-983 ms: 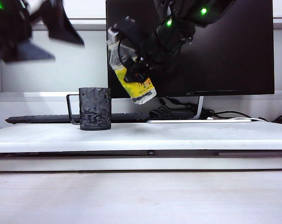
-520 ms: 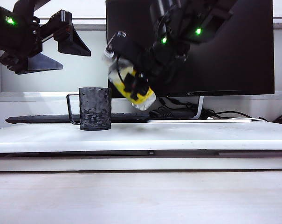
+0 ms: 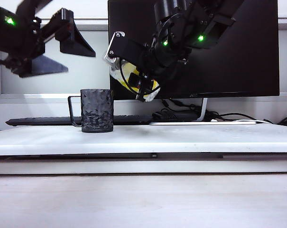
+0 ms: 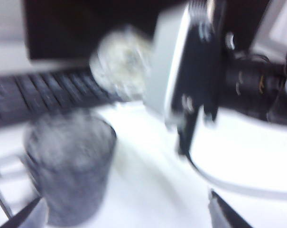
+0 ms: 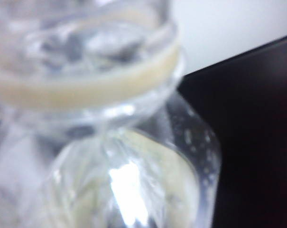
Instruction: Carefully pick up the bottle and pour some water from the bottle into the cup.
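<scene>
The dark bumpy cup (image 3: pixel 97 110) stands on the white table (image 3: pixel 190 137) with its thin handle to the left. My right gripper (image 3: pixel 142 76) is shut on the bottle (image 3: pixel 129 72), held up and to the right of the cup. The bottle is tipped partly over, its open neck pointing up and to the left above the cup's right rim. In the right wrist view the bottle (image 5: pixel 115 142) fills the picture and the jaws are hidden. No stream of water shows. My left gripper (image 3: pixel 55 51) hangs open above and left of the cup (image 4: pixel 69 161), holding nothing.
A black monitor (image 3: pixel 238 47) stands behind the right arm, with a keyboard (image 3: pixel 39 121) and cables (image 3: pixel 171 114) along the back of the table. The table's front edge (image 3: pixel 143 154) runs across the exterior view.
The right wrist has rolled, tipping the bottle from steeply upright toward level and bringing its neck down toward the cup. The left gripper has swung in from the upper left and settled, still open.
</scene>
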